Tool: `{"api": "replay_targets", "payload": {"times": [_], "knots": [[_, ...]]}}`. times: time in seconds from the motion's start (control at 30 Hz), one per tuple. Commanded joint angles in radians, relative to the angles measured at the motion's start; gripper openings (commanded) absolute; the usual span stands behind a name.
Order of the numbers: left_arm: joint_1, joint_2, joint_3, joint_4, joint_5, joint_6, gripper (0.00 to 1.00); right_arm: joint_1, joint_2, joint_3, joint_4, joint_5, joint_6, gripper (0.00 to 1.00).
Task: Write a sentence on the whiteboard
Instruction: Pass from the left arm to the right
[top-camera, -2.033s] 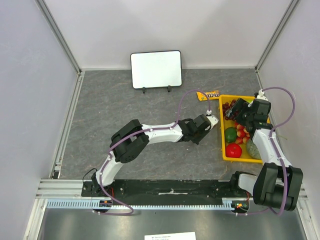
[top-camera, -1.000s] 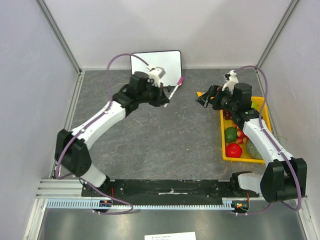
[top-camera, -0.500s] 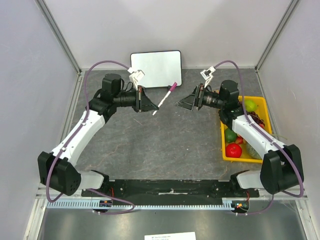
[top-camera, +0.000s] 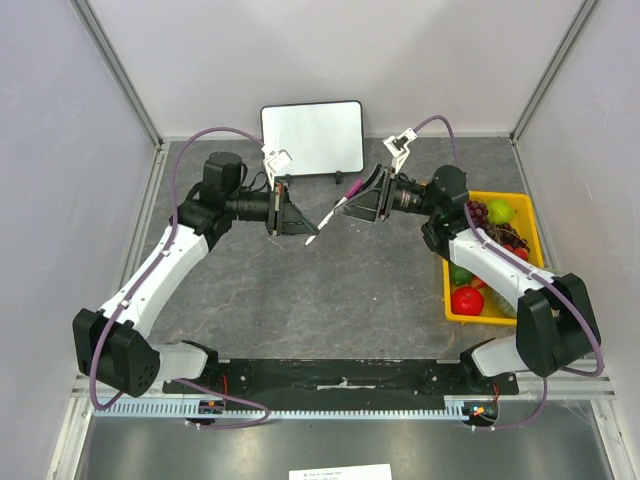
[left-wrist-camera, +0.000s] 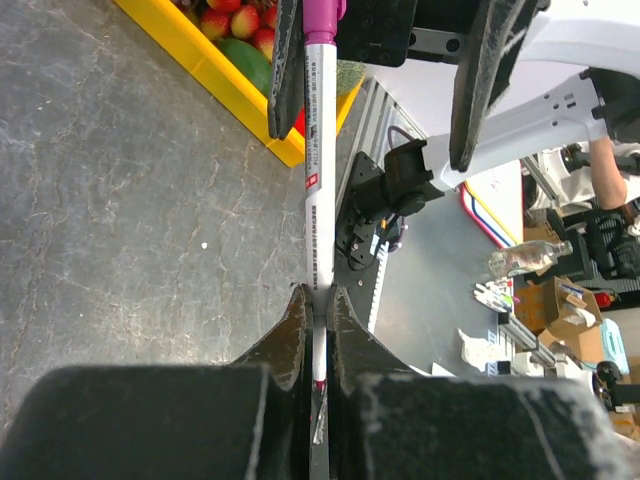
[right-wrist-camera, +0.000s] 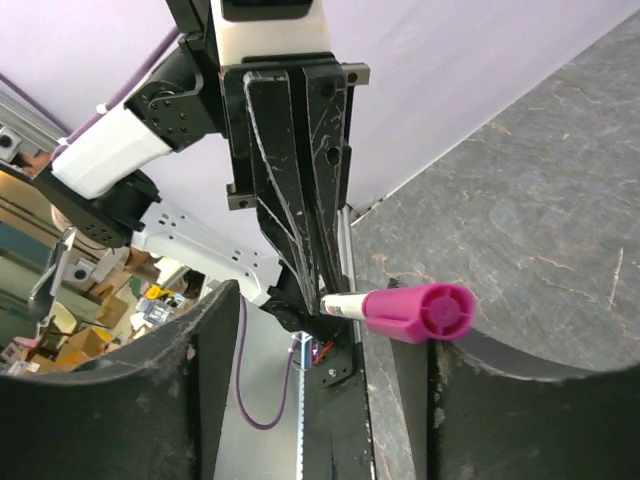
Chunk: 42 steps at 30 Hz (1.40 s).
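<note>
Since 0.5 s earlier the right arm has swung in toward the left one, and the right gripper (top-camera: 355, 203) now straddles the marker's capped end with its jaws spread. The whiteboard (top-camera: 312, 137) stands propped at the middle of the table's far edge, white and blank, with no sentence begun. The left gripper (left-wrist-camera: 318, 300) pinches the marker (left-wrist-camera: 315, 200) by its tail. The magenta cap (right-wrist-camera: 415, 310) is on, so uncapping and all the writing remain.

Black-framed whiteboard (top-camera: 312, 138), plain white face, standing on black feet, rear centre
</note>
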Motion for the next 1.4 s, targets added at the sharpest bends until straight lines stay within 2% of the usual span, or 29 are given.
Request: {"api": "replay_targets", "payload": {"times": [0.0, 0.3, 0.47, 0.63, 0.83, 1.0, 1.1, 1.37], "knots": [[0.005, -0.034, -0.018, 0.005, 0.067, 0.045, 0.02, 0.014, 0.029, -0.019, 0.185, -0.037, 0.117, 0.61], [0.004, -0.044, -0.038, 0.003, 0.056, 0.049, 0.02, 0.046, 0.052, -0.019, 0.182, -0.053, 0.125, 0.53], [0.004, -0.050, -0.042, -0.001, 0.040, 0.055, 0.02, 0.056, 0.051, -0.019, 0.092, -0.051, 0.059, 0.38], [0.004, -0.052, -0.044, -0.015, 0.035, 0.066, 0.02, 0.058, 0.029, -0.011, -0.075, -0.036, -0.070, 0.40], [0.004, -0.047, -0.033, -0.058, 0.029, 0.092, 0.02, 0.058, 0.015, -0.014, -0.121, -0.017, -0.116, 0.41], [0.005, -0.047, -0.027, -0.073, 0.033, 0.103, 0.02, 0.058, 0.023, -0.011, -0.097, -0.010, -0.087, 0.50], [0.004, -0.047, -0.022, -0.083, 0.039, 0.109, 0.02, 0.058, 0.032, -0.016, -0.025, -0.022, -0.037, 0.52], [0.004, -0.046, -0.029, -0.098, 0.023, 0.126, 0.02, 0.060, 0.052, -0.019, 0.010, -0.042, 0.003, 0.45]]}}
